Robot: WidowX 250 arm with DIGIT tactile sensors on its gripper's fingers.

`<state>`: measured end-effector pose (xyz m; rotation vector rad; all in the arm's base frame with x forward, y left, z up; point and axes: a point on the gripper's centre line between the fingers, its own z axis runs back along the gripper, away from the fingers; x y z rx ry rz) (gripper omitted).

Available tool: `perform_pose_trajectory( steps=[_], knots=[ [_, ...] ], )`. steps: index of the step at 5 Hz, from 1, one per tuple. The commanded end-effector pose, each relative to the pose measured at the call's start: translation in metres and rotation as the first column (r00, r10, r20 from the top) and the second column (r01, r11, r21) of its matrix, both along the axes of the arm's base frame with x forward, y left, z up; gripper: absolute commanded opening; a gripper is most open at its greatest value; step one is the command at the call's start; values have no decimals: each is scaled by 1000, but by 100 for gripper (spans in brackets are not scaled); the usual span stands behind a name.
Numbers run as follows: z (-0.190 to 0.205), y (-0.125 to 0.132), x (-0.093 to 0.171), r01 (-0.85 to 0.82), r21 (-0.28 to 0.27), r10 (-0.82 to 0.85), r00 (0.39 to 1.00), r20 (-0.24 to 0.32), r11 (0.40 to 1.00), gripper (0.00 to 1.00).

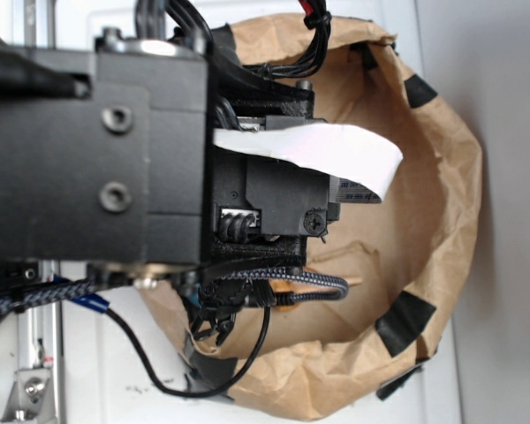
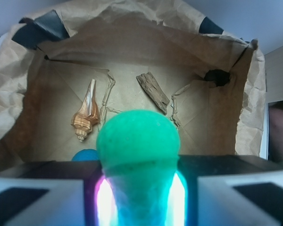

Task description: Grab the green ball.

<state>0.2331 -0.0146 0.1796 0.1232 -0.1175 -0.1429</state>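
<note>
A crumpled brown paper bag (image 2: pixel 19 94) patched with black tape holds a tan spiral seashell (image 2: pixel 86 113), a brown splinter of wood (image 2: pixel 153 92) and a partly hidden teal-blue ball (image 2: pixel 85 155) on its floor. Above them, the tool (image 2: pixel 138 188) pinches the small emerald-green ball (image 2: pixel 138 141) between its glowing pads, lifted off the bag floor.

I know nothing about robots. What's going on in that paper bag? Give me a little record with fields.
container: brown paper bag, top rolled open, black tape on rim
held item: green ball, between the gripper fingers
gripper state: shut on the ball
on bag floor: spiral seashell, piece of wood
partly hidden: blue ball, behind the gripper body
outside view: arm blocks the bag's inside; ball not visible there
</note>
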Motion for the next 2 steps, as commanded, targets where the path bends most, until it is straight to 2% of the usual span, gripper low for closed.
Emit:
perform_pose_trajectory(
  steps=[1, 2],
  knots=[
    [-3, -4, 15, -74, -3, 74, 997, -19, 997, 0],
    [-7, -5, 19, -92, 23, 93, 995, -20, 995, 0]
  ],
)
